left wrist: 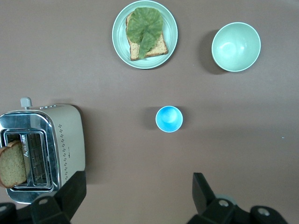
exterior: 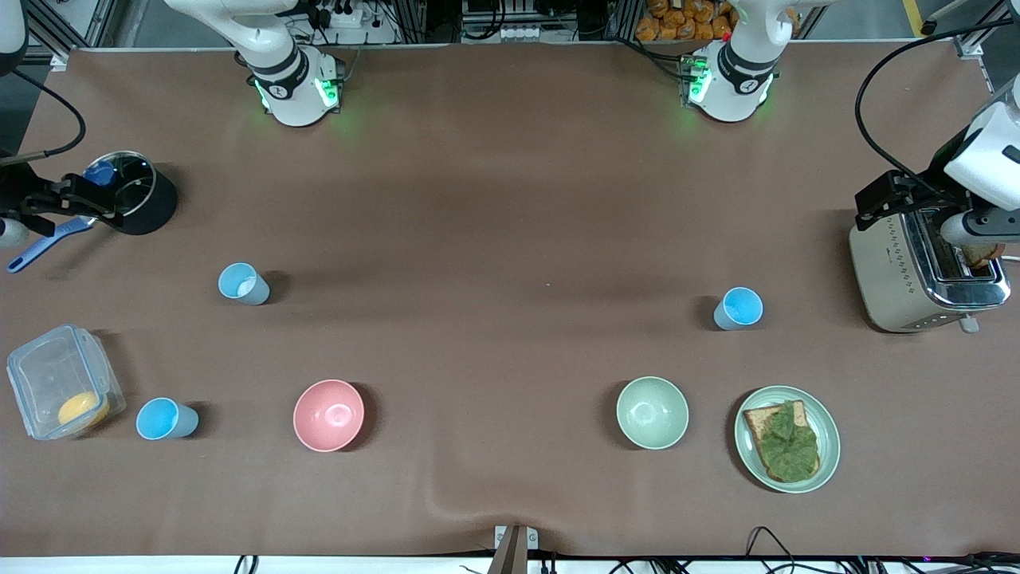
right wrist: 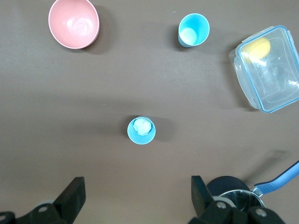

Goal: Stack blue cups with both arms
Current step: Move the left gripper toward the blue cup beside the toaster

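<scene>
Three blue cups stand upright and apart on the brown table. One pale inside is toward the right arm's end and shows in the right wrist view. A sky-blue one stands nearer the front camera, beside a clear box, and also shows in the right wrist view. Another sky-blue cup is toward the left arm's end, and shows in the left wrist view. My left gripper is open, high over the toaster. My right gripper is open, high beside the black pot.
A pink bowl and a pale green bowl sit nearer the front camera. A plate holds toast with lettuce. A toaster stands at the left arm's end. A black pot with a blue handle stands at the right arm's end.
</scene>
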